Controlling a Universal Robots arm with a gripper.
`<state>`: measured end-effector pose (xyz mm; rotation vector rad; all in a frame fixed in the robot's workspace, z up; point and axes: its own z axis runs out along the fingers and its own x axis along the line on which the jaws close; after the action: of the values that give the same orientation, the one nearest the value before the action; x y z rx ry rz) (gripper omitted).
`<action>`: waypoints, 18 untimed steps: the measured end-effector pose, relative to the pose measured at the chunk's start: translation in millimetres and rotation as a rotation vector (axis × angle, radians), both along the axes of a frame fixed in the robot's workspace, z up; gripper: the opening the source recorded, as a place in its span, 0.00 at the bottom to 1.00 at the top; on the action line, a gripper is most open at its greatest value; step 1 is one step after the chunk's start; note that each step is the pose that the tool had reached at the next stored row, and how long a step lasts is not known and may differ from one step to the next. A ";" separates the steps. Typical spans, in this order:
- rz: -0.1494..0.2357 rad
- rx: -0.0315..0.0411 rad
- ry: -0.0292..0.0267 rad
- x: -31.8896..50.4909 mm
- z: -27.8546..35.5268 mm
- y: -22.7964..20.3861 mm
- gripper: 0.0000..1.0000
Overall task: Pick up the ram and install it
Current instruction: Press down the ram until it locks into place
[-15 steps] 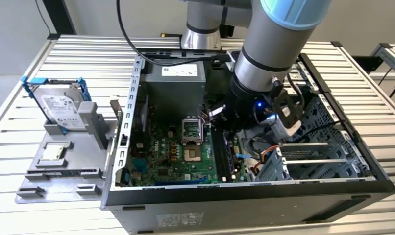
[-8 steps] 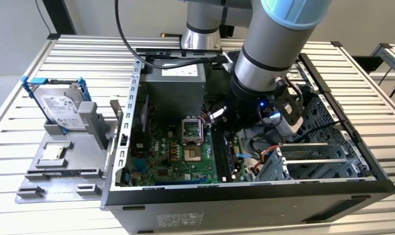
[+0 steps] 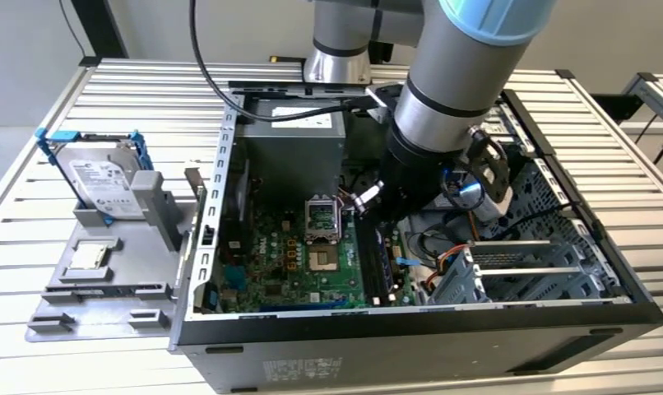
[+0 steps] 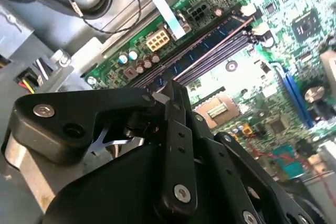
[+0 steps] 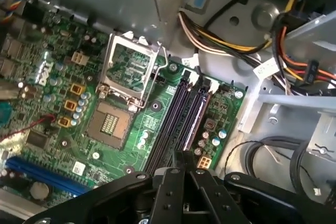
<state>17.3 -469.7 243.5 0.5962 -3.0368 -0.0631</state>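
The gripper (image 5: 181, 156) is down inside the case (image 3: 419, 325), fingers (image 4: 176, 95) drawn narrow, right over the black slots (image 5: 181, 116) on the motherboard (image 3: 299, 263). I cannot tell whether the ram sits between them. The open socket (image 5: 131, 72) lies beside the slots; the hard drive (image 3: 95, 173) stands outside, well apart.

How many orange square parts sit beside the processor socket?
3, in a row beside the processor socket: first orange part nearest the raised metal frame, second orange part in the middle, third orange part by the red wire. The gripper may hide more.
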 end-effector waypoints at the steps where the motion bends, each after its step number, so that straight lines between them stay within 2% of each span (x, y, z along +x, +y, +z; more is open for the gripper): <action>1: 0.016 0.0000 -0.0008 0.0 0.3 0.0 0.00; 9: 0.152 -0.0001 -0.0115 0.0 1.4 -0.1 0.00; 18: 0.282 -0.0007 -0.0280 0.0 1.5 0.0 0.00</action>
<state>17.3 -469.8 245.0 1.0247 -2.9439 -0.0434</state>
